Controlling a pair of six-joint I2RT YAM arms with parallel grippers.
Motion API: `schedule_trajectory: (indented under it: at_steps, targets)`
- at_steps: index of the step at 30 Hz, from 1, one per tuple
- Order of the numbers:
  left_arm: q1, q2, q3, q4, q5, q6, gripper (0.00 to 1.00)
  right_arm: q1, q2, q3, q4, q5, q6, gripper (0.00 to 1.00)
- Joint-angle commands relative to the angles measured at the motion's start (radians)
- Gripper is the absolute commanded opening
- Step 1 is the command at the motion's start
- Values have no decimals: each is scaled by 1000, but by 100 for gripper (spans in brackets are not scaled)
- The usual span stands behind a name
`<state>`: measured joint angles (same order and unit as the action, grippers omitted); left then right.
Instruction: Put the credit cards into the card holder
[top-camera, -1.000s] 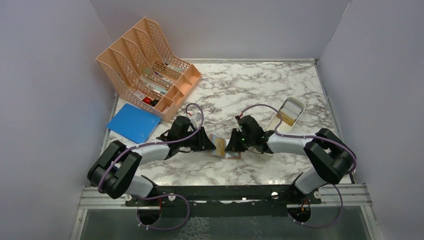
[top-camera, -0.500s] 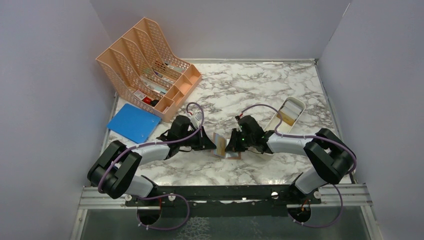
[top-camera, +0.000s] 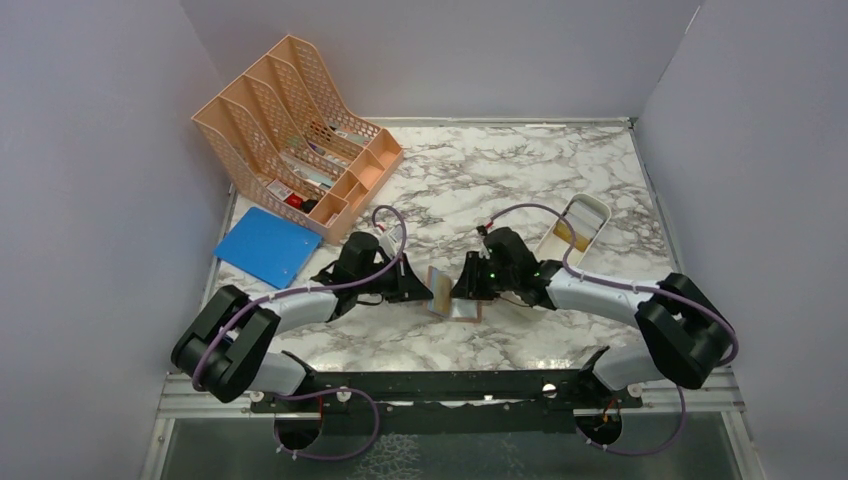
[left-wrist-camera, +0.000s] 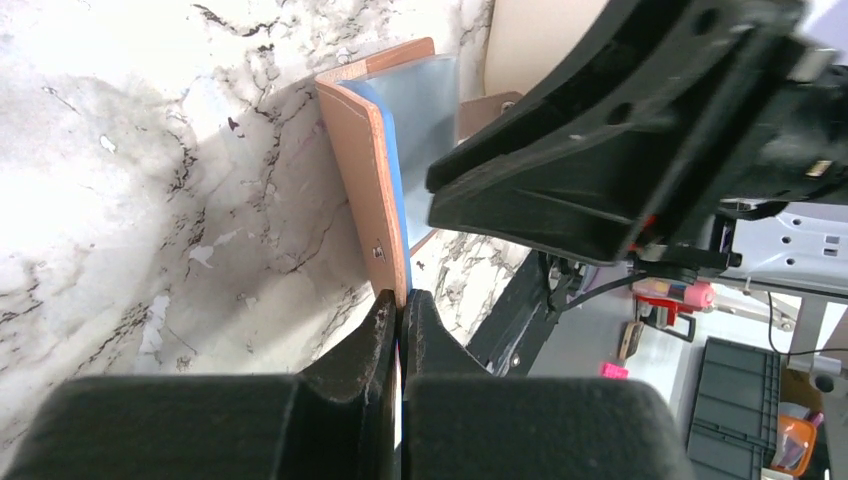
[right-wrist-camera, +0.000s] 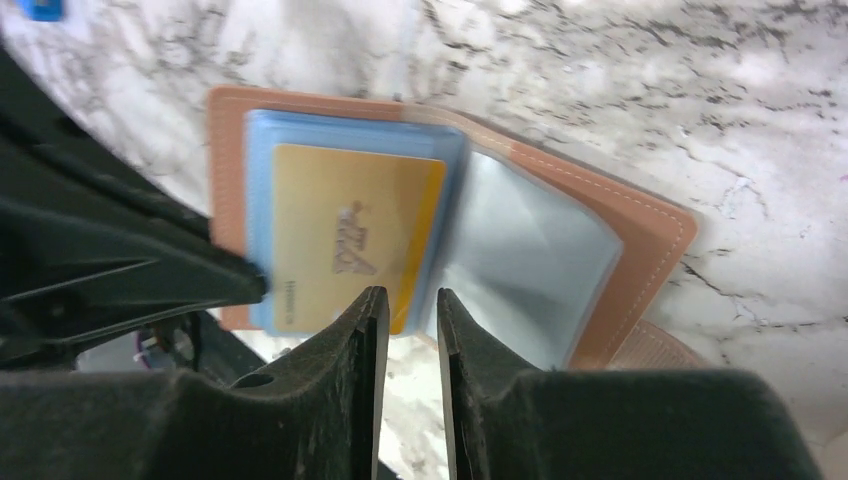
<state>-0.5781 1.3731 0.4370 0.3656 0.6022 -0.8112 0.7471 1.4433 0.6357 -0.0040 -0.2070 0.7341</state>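
Since a second ago my left tool (left-wrist-camera: 400, 300) has closed fully. It now pinches the edge of one flap of the holder (left-wrist-camera: 365, 170), so this flap stands up from the surface (top-camera: 500, 170). In the same time my right tool (right-wrist-camera: 405, 295) has loosened: its fingers now stand a little apart with nothing between them, and the elbow of the right arm has swung outward to the right. The holder itself lies at the same place, between the two tools, in the near middle of the surface.

In the right wrist view a gold card (right-wrist-camera: 345, 240) sits inside the light blue sleeve of the open holder, just beyond my right fingertips. I judge that this card is delivered and the right tool has let it go, while the left grip keeps the holder open. If more cards wait, the right arm must go for them. Something yellowish lies in the white tray (top-camera: 590, 200) at the right. It may be another card, but it is too small to tell.

The surface is marble-patterned, white with dark veins. A peach mesh organiser (top-camera: 290, 120) stands at the far left corner, and a blue folder (top-camera: 268, 245) lies just in front of it. Plain pale walls close the space on three sides.
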Motion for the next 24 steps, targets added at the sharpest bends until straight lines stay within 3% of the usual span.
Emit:
schedule_trajectory:
  at_steps: [1,5,8,10,18,24]
  targets:
    - [-4,-45,-1,-37,-5,24,0,6,-66,31,-10,-31,38,34]
    - [-6,-63,31,-134,-43,70,0,6,-51,50,25,-60,74,45]
    - [-5,-80,37,-159,-59,76,0,6,-20,72,47,-78,94,63]
    - [-6,-89,38,-170,-68,79,0,6,0,79,73,-86,110,68]
    - [-13,-80,47,-189,-74,96,0,11,89,95,134,-133,134,70]
    - [-14,-79,61,-196,-68,104,0,11,136,102,156,-138,127,62]
